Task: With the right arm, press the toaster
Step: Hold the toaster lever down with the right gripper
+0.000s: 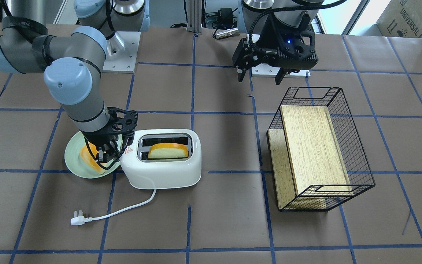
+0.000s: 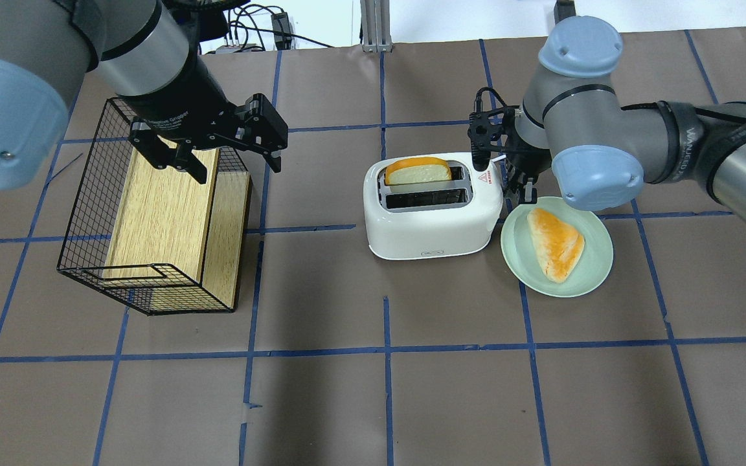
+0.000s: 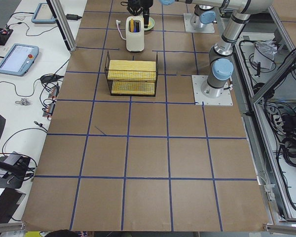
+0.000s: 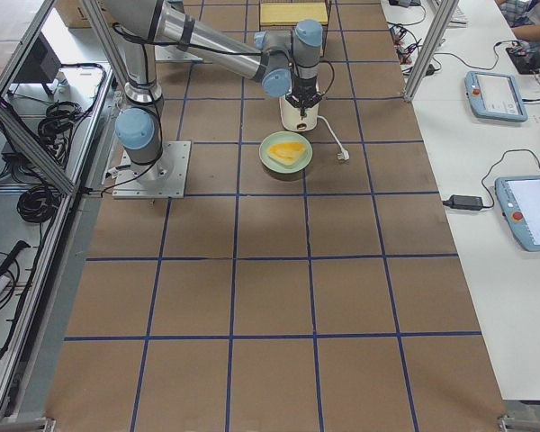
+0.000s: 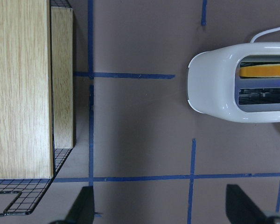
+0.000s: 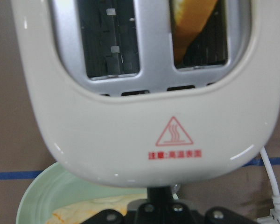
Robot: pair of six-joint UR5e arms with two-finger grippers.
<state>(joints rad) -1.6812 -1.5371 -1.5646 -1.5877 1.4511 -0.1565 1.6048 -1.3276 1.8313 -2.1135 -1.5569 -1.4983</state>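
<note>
The white two-slot toaster (image 1: pixel 163 172) stands on the table, with a slice of bread (image 1: pixel 169 151) upright in one slot. It also shows in the overhead view (image 2: pixel 434 220) and fills the right wrist view (image 6: pixel 154 126), red triangle mark towards the camera. My right gripper (image 1: pixel 106 158) points down at the toaster's end by the plate, fingers together, low against that end (image 2: pixel 520 191). I cannot see the lever or knob under it. My left gripper (image 1: pixel 260 75) hangs open and empty, high above the wire basket's edge (image 2: pixel 230 158).
A pale green plate (image 2: pixel 593 272) with a bread slice (image 2: pixel 555 243) touches the toaster's end under my right wrist. A black wire basket (image 1: pixel 357 146) holding wooden boards stands upright. The toaster's cord and plug (image 1: pixel 77 220) trail over the table.
</note>
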